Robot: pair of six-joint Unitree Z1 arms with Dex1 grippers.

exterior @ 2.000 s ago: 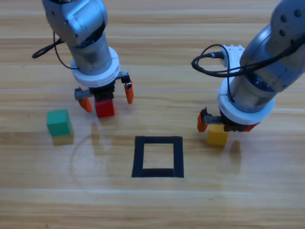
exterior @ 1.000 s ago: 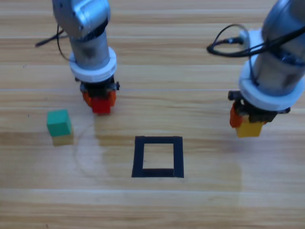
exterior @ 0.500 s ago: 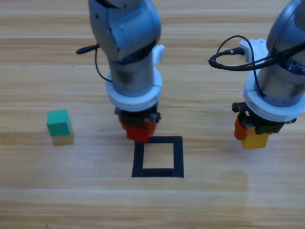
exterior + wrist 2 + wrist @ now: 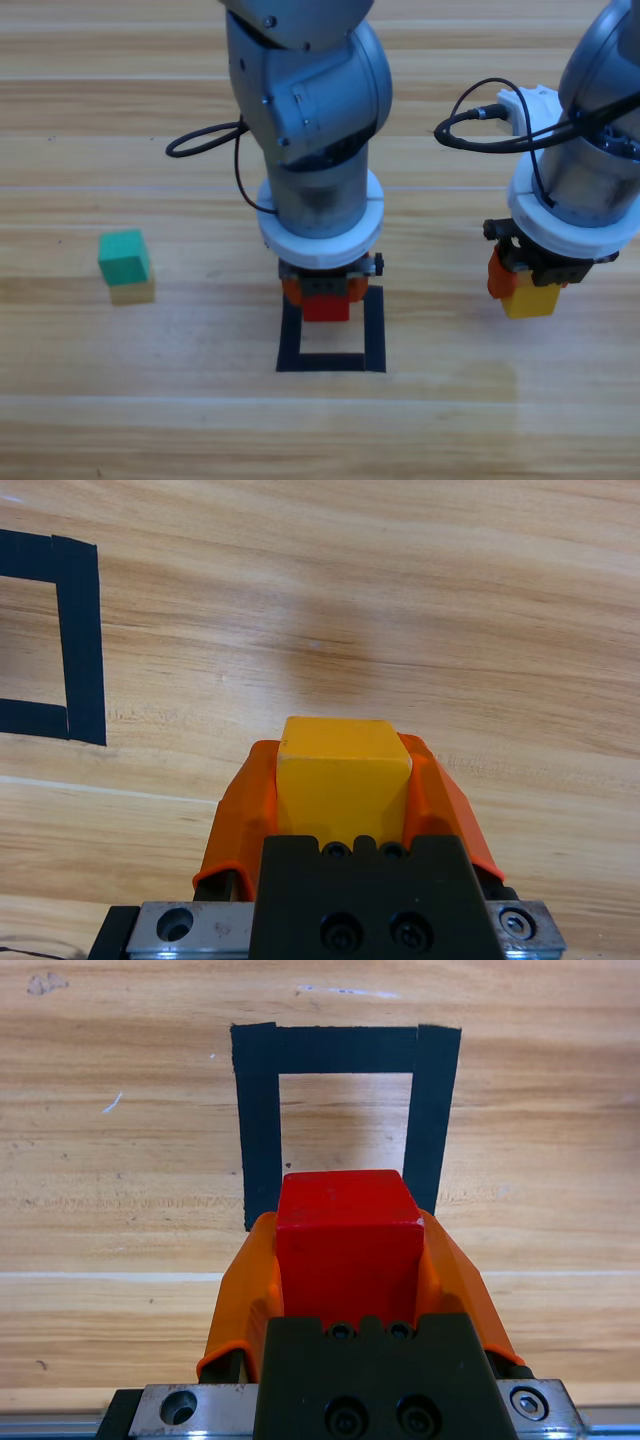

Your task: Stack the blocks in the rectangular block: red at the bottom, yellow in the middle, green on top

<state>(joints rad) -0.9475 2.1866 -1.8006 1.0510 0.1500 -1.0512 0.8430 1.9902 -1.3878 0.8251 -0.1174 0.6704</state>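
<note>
We had the left gripper [image 4: 325,296] pinching the small matte red cube [image 4: 326,306] over the far strip of the black tape square outline [image 4: 375,335], mid-table. Our right gripper [image 4: 530,285] clamped the matte yellow cube [image 4: 531,300] near the wooden table's [image 4: 150,420] right edge. The teal-green cube [image 4: 124,257] sat toward the left edge.

Left pincer [image 4: 326,296] apparently over the tape outline's [image 4: 374,328] far edge; right pincer [image 4: 527,283] well right; loose cube [image 4: 124,257] far left.
</note>
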